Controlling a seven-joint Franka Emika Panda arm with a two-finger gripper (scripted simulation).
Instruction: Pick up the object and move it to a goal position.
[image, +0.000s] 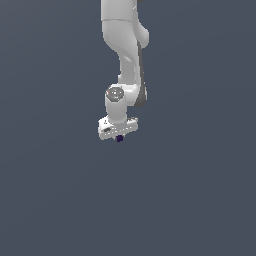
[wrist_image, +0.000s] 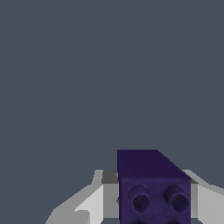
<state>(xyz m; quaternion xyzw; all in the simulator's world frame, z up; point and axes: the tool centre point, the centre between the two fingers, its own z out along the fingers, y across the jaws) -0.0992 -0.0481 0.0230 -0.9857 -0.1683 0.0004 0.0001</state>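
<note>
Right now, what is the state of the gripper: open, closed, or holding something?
Gripper: closed on the dark purple-blue block, which sits between the grey fingers in the wrist view.

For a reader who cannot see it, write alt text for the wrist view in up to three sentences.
A dark purple-blue studded block fills the lower part of the wrist view, held between the gripper's pale grey fingers, one on each side. Everything behind it is a plain, even slate-grey background with nothing else in sight.
</note>
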